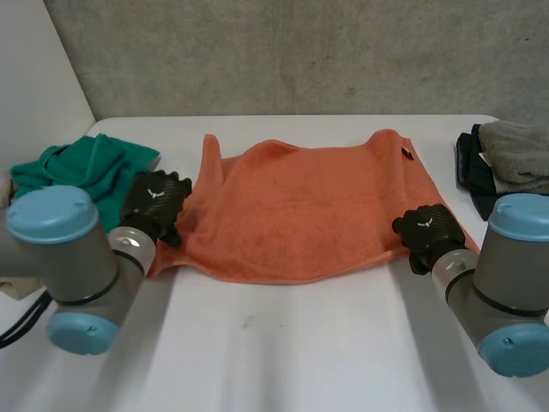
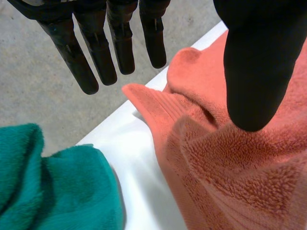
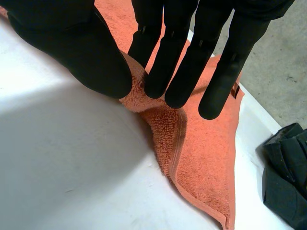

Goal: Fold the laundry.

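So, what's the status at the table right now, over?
Left hand open at left edge of orange towel. Right hand pinching its front edge. Towel spread out, unfolded. Green towel and dark clothes off to the sides.

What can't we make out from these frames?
1. Head view: the left hand hides the left edge of the orange towel beneath it.
2. Head view: the grey cloth runs off the frame edge and covers part of the black cloth; garment types unknown.
3. Head view: the towel's tag is too small to read.
4. Right wrist view: the right hand hides the bit of towel it pinches.
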You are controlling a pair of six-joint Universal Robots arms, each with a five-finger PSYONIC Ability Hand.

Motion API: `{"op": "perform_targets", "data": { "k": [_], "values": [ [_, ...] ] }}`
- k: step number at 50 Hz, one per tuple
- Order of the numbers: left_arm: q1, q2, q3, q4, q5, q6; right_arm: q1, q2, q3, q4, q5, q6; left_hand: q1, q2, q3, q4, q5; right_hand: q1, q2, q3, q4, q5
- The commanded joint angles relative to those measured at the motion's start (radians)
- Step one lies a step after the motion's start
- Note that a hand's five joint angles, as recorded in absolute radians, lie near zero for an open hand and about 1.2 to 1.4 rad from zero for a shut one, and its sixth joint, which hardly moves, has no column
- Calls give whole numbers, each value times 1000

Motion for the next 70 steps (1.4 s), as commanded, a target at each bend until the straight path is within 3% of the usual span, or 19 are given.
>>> {"op": "perform_targets", "data": {
  "k": [1, 10, 16, 31, 36, 41, 48, 51, 60, 70],
  "values": [
    [80, 130, -137, -41, 50, 3, -2, -10, 19, 0, -1, 1, 119, 106, 106, 120, 119, 329, 225, 206, 198, 199],
    [180, 162, -212, -139, 155, -4, 3, -12, 19, -1, 1, 0, 116, 103, 103, 117, 117, 329, 225, 206, 198, 199],
    [201, 123, -201, -149, 239, -12, 8, -12, 21, -1, 5, 0, 113, 101, 100, 114, 114, 329, 225, 206, 198, 199],
    [181, -34, -91, -121, 250, -12, 2, -12, 22, 2, 7, 18, 113, 100, 100, 114, 114, 329, 225, 206, 198, 199],
    [160, -57, -68, -60, 250, -12, -6, -27, 15, 40, 5, 33, 442, 429, 428, 442, 442, -537, -641, -660, -669, -667],
    [154, -57, -68, 40, 247, -12, -70, -119, -69, 197, -25, 96, 920, 907, 907, 921, 920, -606, -710, -729, -738, -736],
    [154, -45, -71, 62, 244, -12, -158, -113, -298, 462, -177, 95, 953, 940, 939, 953, 953, -609, -713, -732, -741, -739],
    [155, -39, -80, 58, 244, -12, -204, -41, -413, 527, -217, 75, 953, 940, 939, 953, 953, -603, -707, -726, -735, -734],
    [158, -11, -93, 48, 242, -13, -222, 112, -570, 643, -205, -78, 953, 940, 939, 953, 953, -580, -684, -703, -711, -710],
    [172, 9, -86, 42, 244, -13, -229, 177, -565, 655, -208, -33, 953, 940, 939, 953, 953, -530, -634, -653, -661, -660]
  ]
}}
